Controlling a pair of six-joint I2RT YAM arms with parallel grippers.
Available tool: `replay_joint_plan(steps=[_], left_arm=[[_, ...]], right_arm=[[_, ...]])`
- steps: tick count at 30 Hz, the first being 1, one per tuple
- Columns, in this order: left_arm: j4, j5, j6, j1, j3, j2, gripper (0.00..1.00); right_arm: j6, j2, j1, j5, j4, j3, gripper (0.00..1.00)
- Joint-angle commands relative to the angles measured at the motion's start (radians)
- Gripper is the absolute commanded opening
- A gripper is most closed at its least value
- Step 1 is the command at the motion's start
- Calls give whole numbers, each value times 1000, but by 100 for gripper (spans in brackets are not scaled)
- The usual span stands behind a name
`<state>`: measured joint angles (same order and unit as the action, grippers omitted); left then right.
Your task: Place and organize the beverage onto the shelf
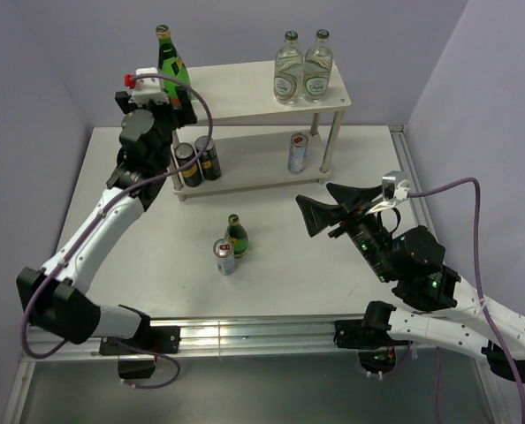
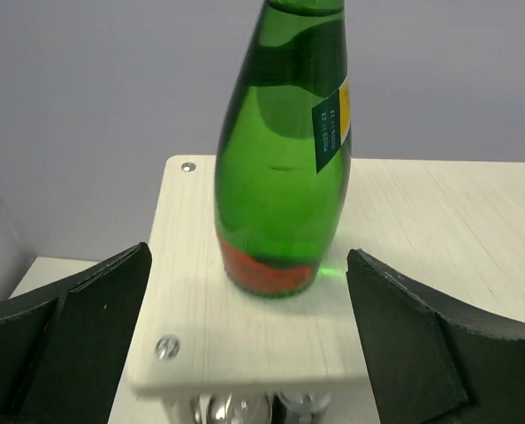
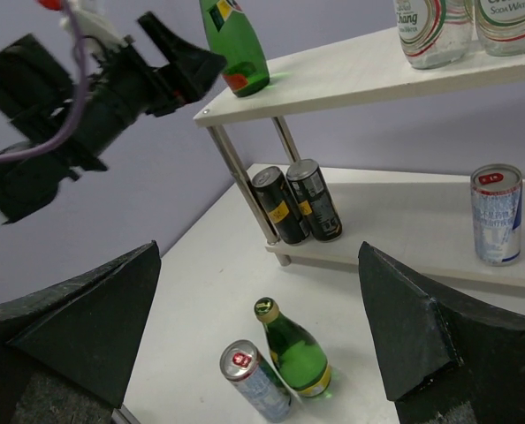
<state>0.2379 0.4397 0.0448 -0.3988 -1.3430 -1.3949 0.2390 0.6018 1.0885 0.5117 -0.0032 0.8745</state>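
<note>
At shelf [image 1: 236, 93] top tier, left end: left pincer [image 2: 247, 250] spread wide, green btl [image 1: 168, 60] upright just ahead, not touching. Lower tier left: 2 dark cans [image 1: 198, 161]. Mid counter [image 1: 289, 265]: 2nd green btl [image 1: 237, 235] just beside silver can [image 1: 224, 257]. Lower tier right: another can [image 1: 298, 152]. Top right: 2 clear btls [image 1: 303, 66]. Right pincer [image 3: 259, 256] wide open, empty, over counter.

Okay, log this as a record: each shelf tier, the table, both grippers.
top tier: green bottle left end, clear bottles right end
lower tier: dark cans left, silver can right
table: second green bottle and second silver can, upright, together
left gripper: open, jaws just short of the top-tier green bottle, not touching
right gripper: open, empty, above table
</note>
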Motion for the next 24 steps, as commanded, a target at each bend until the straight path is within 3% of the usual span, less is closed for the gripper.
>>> replay_joint_plan(steps=[1,6,11,14,24], left_arm=[[-69,65,52,-35,48,160,99],[-95,138,76,-265,309,431,99],[-147,226,183,-518,511,525,99],[-140,257,242,-601,611,559,99],[-6,255,294,-660,765,515,99]], right_arm=[[17,-17,-6,10,-14,-5,100],[23,-30,-6,27,-27,-14,100],[36,-30,-4,24,-31,-23,100],[49,-27,-4,19,-34,-26,100],[77,-27,-4,22,-52,-39,100]])
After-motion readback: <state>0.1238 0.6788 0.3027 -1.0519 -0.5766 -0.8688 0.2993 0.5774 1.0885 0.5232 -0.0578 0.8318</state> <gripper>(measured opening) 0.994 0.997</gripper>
